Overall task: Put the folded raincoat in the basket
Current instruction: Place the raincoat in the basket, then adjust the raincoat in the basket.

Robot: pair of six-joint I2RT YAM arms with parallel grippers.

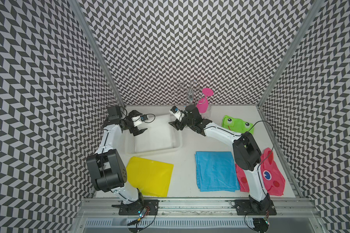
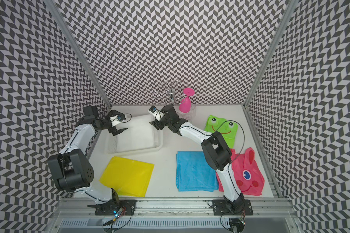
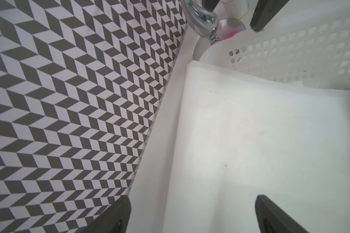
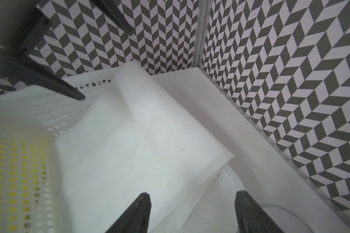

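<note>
1. The basket (image 1: 154,151) (image 2: 135,151) stands on the white table (image 1: 186,145), toward its rear left, near the back wall.
2. The white folded raincoat (image 1: 158,131) (image 2: 137,133) lies flat inside the basket and covers most of its floor. In the wrist views its far edge (image 3: 190,84) (image 4: 220,153) rides up over the rear rim, toward the strip of table below the back wall.
3. The left gripper (image 1: 142,121) (image 2: 122,120) hangs over the left end of the basket. Its jaws are spread wide with nothing between them. In the left wrist view the two dark fingers (image 3: 119,213) frame the raincoat's surface (image 3: 261,141) without touching it.
4. The right gripper (image 1: 174,125) (image 2: 155,125) is over the basket's right end, tilted down toward the raincoat. Its jaws also stand apart and hold nothing. In the right wrist view the sheet (image 4: 139,151) lies below the gap (image 4: 192,193) and is not pinched.
5. The perforated basket wall (image 3: 291,56) (image 4: 18,161) shows beside the raincoat in both wrist views, with yellow visible through its holes in the right wrist view.
6. In front of the basket lies a yellow folded raincoat (image 1: 150,175), just beside the rim.
7. A blue folded raincoat (image 1: 215,171) lies to the right of it, touching a pink raincoat with a face (image 1: 271,173).
8. A green frog raincoat (image 1: 238,124) lies at the rear right.
9. A pink glass (image 1: 203,103) hangs upside down from a chrome rack (image 1: 188,94) at the back wall.
</note>
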